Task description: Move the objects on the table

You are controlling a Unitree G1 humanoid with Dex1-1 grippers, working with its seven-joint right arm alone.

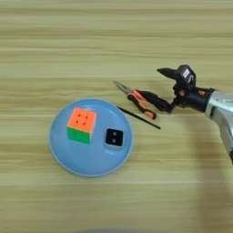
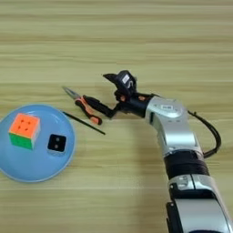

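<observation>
The needle-nose pliers with orange-and-black handles (image 1: 139, 101) lie on the light wood-grain table (image 1: 116, 41), just right of the round blue plate (image 1: 68, 157). The black two-finger gripper (image 1: 160, 89) is spread wide, its lower finger touching the handles, its upper finger raised clear. The small black cube with white sides (image 1: 113, 137) rests on the plate.

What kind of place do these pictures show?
Probably a robot test bench: a striped wood table bearing only practice items, a blue plate with a puzzle cube and a small cube, pliers, beside an open gripper.
</observation>
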